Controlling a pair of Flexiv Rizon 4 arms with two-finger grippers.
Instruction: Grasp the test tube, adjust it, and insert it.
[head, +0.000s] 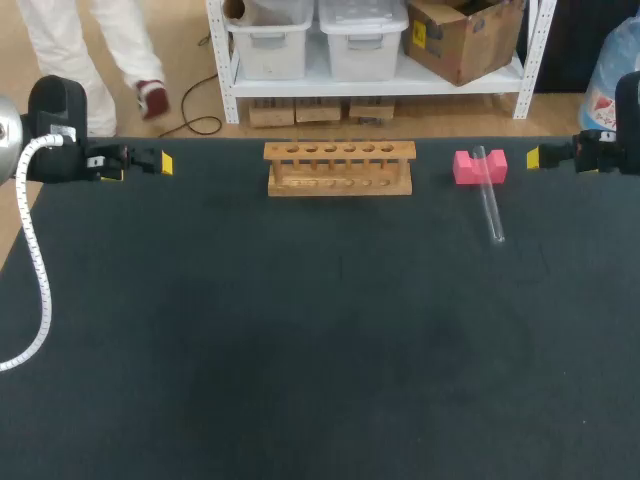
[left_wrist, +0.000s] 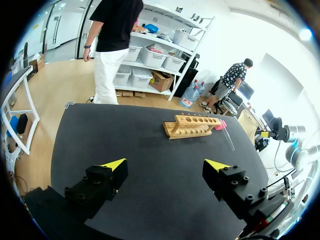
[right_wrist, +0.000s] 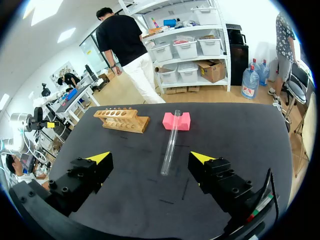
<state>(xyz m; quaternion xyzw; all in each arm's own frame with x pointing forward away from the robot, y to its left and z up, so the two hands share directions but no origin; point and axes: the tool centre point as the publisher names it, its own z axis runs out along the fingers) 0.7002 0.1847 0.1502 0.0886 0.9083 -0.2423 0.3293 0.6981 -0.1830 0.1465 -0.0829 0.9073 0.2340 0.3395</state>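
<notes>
- My left gripper (left_wrist: 165, 165) hangs released over the table's (head: 300, 330) left edge.
- The wooden rack (head: 339, 167) stands at the far middle.
- The test tube (head: 489, 205) lies right of it, its far end propped on a pink block (head: 480, 166).
- My right gripper (right_wrist: 150, 157) is released too, well apart from the tube.

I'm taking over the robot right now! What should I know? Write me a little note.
Left gripper: open, empty, near the left edge of the table.
Right gripper: open, empty, near the right edge, facing the test tube.
Tube: one end propped on the pink block, the other end on the table, to the right of the wooden rack.
Done: nothing yet; the rack's holes look empty.
Left: grasp the tube, adjust it, insert it into the rack.
</notes>
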